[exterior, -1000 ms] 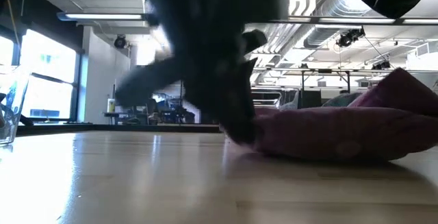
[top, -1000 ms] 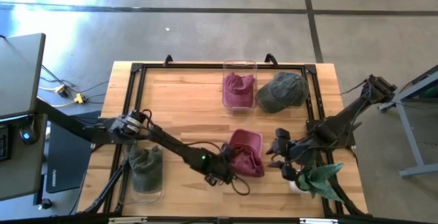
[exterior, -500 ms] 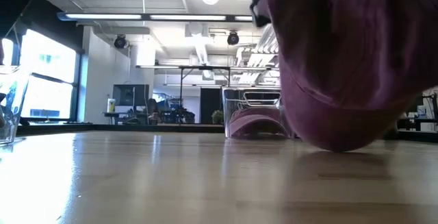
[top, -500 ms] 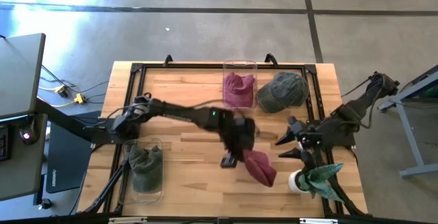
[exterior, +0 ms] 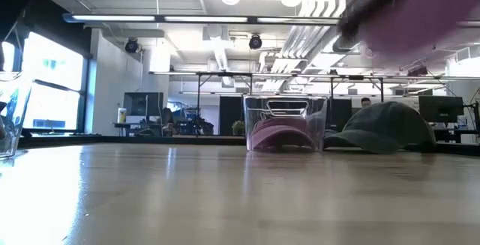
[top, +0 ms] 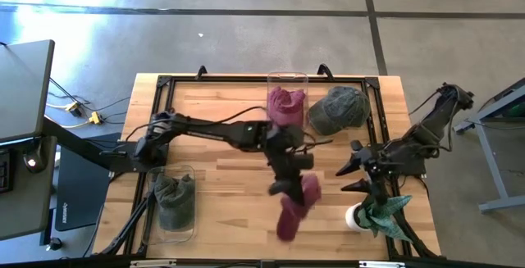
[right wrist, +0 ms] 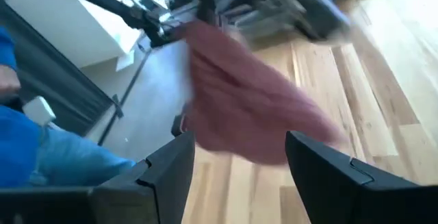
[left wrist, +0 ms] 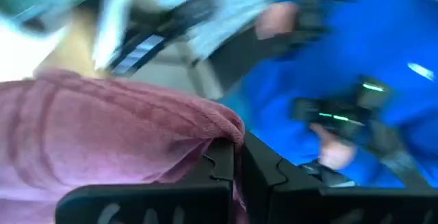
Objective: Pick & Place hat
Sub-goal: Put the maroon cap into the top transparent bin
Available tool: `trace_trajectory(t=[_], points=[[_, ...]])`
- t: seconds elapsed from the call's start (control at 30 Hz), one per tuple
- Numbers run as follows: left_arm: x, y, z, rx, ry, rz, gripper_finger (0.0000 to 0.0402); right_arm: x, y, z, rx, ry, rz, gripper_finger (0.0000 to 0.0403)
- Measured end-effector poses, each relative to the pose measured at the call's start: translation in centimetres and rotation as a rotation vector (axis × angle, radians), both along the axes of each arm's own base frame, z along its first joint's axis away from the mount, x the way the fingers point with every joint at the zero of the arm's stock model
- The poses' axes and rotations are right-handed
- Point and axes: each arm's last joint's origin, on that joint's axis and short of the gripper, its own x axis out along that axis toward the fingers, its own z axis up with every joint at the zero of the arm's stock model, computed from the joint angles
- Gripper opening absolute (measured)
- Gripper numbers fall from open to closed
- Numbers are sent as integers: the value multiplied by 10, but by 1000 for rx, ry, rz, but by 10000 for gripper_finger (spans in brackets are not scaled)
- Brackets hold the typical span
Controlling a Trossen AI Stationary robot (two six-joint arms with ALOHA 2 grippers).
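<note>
The soft maroon fabric hat point(top: 293, 206) hangs off the wooden table point(top: 213, 129), its long axis running down and toward the table's front edge. The left gripper point(top: 289, 188) is clamped on its upper end. The right gripper point(top: 358, 178), fingers spread and empty, waits just beside it, near the white pot holding a green plant.

Maroon hat point(exterior: 420, 13) is motion-blurred and cut off at the low view's upper corner. The hat is partly hidden by the left gripper in the high view. The left wrist view's background is smeared.
</note>
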Motion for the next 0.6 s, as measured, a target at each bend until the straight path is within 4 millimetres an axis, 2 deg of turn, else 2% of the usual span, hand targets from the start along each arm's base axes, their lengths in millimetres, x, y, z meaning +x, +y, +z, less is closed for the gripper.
trace_trajectory(t=[0.07,0.13,0.27,0.37,0.5,0.6], points=[[-4,-10,4,20,-51,-46,0,-3,-2,2,-7,-21,-19,224],[-3,-16,-4,47,-47,-63,0,-4,-3,3,-27,-42,-42,224],[14,-3,-48,137,-33,-11,0,-4,-5,4,-45,-53,-61,224],[14,7,-83,205,46,8,0,-4,-4,2,-14,-27,-56,224],[12,21,-105,295,40,88,0,-4,-4,1,28,3,-63,224],[9,34,-129,350,163,199,0,-4,-4,1,46,13,-63,224]])
